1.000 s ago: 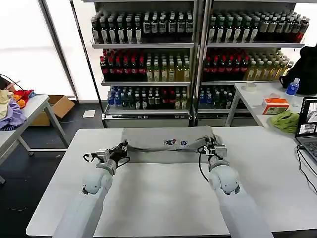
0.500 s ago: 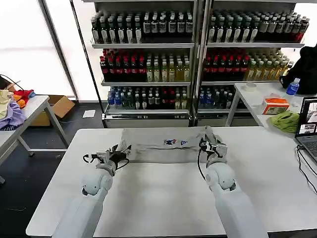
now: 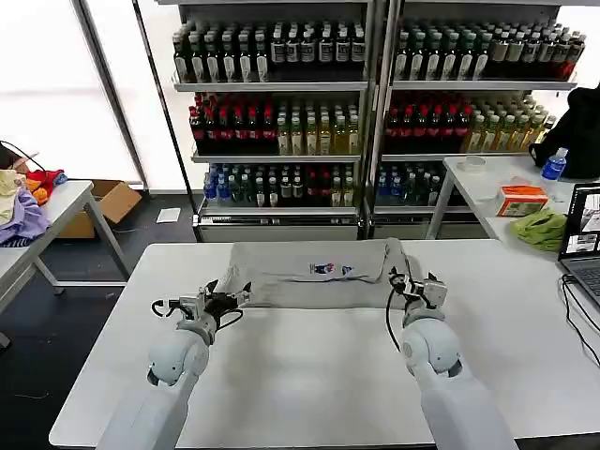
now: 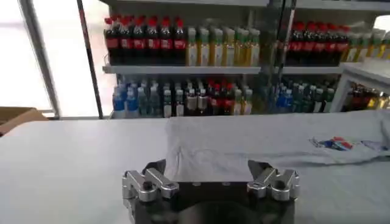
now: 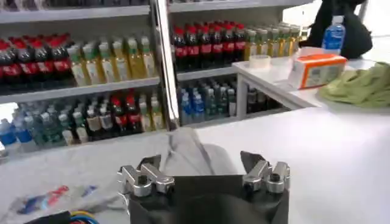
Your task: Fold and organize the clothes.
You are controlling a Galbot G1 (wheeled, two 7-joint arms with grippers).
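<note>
One light grey shirt (image 3: pixel 300 277) lies folded into a wide band on the far half of the white table (image 3: pixel 309 375), its small colourful chest print (image 3: pixel 328 269) facing up. My left gripper (image 3: pixel 232 298) sits just off the shirt's near left corner, open and holding nothing. In the left wrist view the left gripper (image 4: pixel 207 170) faces the shirt (image 4: pixel 256 143), with the print (image 4: pixel 334 143) further along. My right gripper (image 3: pixel 413 282) is open beside the bunched right end. The right wrist view has the right gripper (image 5: pixel 201 163) just short of the shirt's grey fold (image 5: pixel 189 152).
Drink-bottle shelves (image 3: pixel 281 112) fill the back wall. A side table at the right carries an orange box (image 3: pixel 521 199), a green cloth (image 3: pixel 542 228) and a laptop (image 3: pixel 583 234). Another table with piled clothes (image 3: pixel 21 202) stands at the left, by a cardboard box (image 3: pixel 108 204).
Both grippers have let go of the shirt and drawn back toward me. The raised edge they held now rests on the shirt, and the right end has settled.
</note>
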